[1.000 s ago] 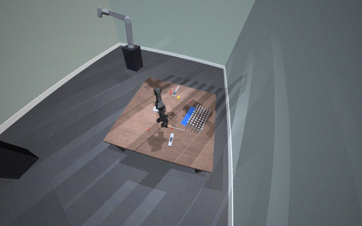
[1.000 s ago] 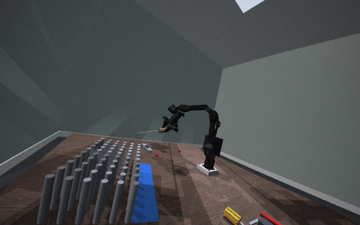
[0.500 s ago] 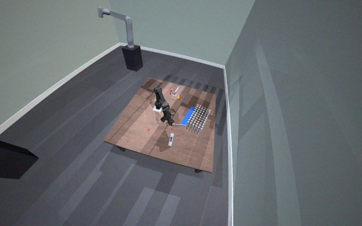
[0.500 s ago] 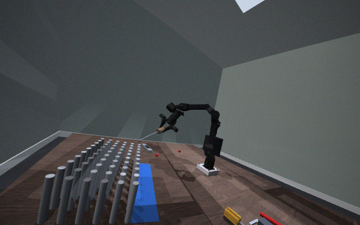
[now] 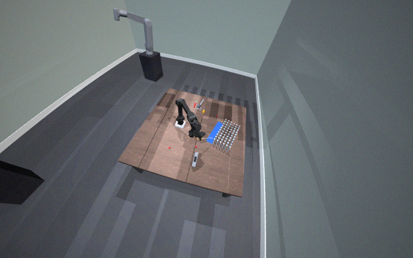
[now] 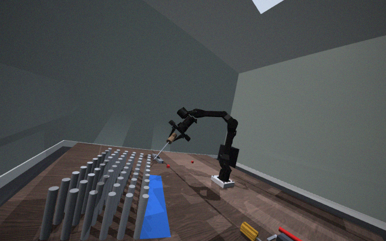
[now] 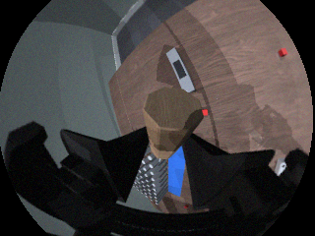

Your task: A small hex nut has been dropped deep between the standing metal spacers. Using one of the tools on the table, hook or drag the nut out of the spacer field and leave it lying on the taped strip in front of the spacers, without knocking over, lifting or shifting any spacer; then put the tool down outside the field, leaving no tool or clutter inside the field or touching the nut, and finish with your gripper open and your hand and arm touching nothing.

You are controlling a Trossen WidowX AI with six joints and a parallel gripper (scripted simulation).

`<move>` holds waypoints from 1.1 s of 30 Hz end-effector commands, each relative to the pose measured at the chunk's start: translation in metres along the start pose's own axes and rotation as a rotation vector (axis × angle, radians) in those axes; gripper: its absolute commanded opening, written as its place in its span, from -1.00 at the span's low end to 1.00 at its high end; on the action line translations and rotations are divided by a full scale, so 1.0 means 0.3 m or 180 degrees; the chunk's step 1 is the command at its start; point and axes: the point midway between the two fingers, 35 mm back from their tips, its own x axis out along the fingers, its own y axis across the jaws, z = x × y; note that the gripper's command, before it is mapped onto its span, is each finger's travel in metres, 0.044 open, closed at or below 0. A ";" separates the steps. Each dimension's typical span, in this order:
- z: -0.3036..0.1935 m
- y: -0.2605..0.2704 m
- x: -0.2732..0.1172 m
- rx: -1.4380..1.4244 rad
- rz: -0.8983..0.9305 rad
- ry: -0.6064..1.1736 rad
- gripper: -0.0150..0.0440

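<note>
Wooden handle (image 6: 171, 138) (image 7: 172, 125) clamped between my gripper's (image 5: 199, 137) (image 6: 176, 137) (image 7: 164, 147) fingers, I hold the thin-shafted tool above the table (image 5: 161, 152) (image 6: 187, 182) (image 7: 236, 64), its shaft (image 5: 207, 138) (image 6: 161, 150) slanting down toward the grey cylindrical spacers (image 5: 226, 135) (image 6: 112, 196) (image 7: 152, 174). The blue strip (image 5: 214, 132) (image 6: 156, 210) (image 7: 176, 172) lies along their front. I cannot make out the hex nut in any view.

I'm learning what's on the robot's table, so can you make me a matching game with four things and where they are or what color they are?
1. tool with the wooden handle
2. strip
3. spacers
4. robot's base

A. blue
B. white
C. held in the fingers
D. standing in rows

1-C, 2-A, 3-D, 4-B
</note>
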 end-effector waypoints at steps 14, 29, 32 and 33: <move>-0.189 -0.022 -0.011 -0.1708 -0.0070 0.0117 -0.49; -0.342 -0.005 -0.038 -0.3074 0.0100 0.0143 -0.49; -0.367 -0.013 -0.040 -0.3383 0.0097 0.0160 -0.49; -0.376 -0.016 -0.040 -0.3489 0.0096 0.0165 -0.49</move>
